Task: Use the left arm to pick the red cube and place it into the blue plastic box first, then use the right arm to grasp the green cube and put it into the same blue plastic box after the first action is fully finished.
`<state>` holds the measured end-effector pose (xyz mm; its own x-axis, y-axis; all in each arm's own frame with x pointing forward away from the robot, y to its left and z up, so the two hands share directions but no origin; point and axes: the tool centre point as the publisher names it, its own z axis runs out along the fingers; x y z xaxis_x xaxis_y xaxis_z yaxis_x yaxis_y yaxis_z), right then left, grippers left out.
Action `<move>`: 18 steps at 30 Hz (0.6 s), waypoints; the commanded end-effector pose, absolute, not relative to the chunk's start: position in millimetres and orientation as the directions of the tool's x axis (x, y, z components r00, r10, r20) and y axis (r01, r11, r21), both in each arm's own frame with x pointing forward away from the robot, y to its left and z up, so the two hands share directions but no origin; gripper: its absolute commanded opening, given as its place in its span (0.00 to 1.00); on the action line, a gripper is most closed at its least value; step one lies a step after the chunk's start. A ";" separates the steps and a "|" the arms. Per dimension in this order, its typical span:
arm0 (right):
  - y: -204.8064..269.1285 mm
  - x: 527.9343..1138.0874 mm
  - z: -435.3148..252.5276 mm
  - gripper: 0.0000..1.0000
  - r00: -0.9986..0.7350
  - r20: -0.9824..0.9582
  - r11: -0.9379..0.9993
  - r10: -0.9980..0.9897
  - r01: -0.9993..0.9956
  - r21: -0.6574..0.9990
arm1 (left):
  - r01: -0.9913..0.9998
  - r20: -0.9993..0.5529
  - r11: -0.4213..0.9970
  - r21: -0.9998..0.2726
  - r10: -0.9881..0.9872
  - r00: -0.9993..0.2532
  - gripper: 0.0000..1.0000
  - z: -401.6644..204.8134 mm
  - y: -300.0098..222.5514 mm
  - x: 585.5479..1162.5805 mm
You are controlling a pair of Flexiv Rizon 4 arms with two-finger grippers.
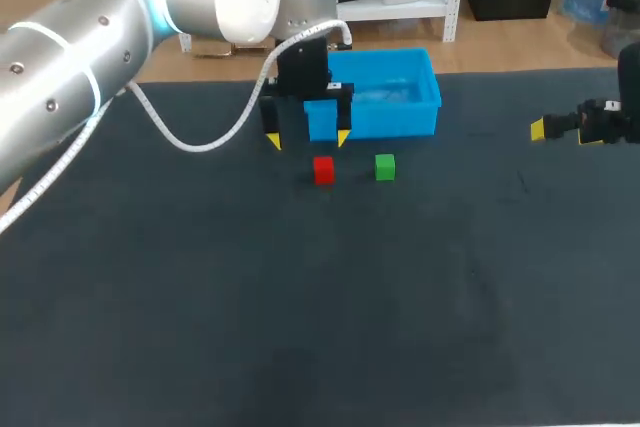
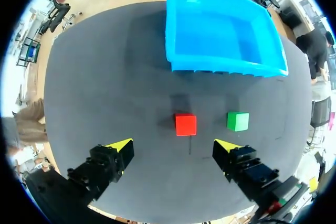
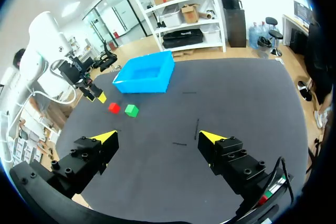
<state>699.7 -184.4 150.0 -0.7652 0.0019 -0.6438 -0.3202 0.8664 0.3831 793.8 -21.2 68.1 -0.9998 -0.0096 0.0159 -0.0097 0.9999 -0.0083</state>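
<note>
Dark table (image 1: 300,327). My left fingers (image 2: 174,145) hang apart above it; their wrist camera shows the red cube (image 2: 186,124) on the table just ahead of the gap, green cube (image 2: 238,121) beside it, blue plastic box (image 2: 220,66) beyond. From the head camera they hide part of the box's front wall. My right fingers (image 3: 157,137), also apart, sit well off.

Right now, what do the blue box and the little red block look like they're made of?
The blue box looks like plastic: thin molded walls with a slight sheen. The red block has flat, matte faces; painted wood or plastic, I cannot tell.
</note>
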 end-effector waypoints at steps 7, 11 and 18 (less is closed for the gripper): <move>-184.5 700.3 149.5 1.00 -0.765 -0.644 0.866 0.001 -0.321 0.383 | 0.003 -0.004 1.000 0.000 0.003 -1.000 1.00 61.8 -26.0 797.9; -184.5 700.3 149.5 1.00 -0.765 -0.644 0.866 0.001 -0.321 0.383 | 0.013 -0.004 1.000 0.003 0.013 -1.000 1.00 55.5 -30.4 797.1; -184.5 700.3 149.5 1.00 -0.765 -0.644 0.866 0.001 -0.321 0.383 | 0.025 0.009 1.000 -0.004 0.025 -1.000 1.00 45.8 -35.0 793.7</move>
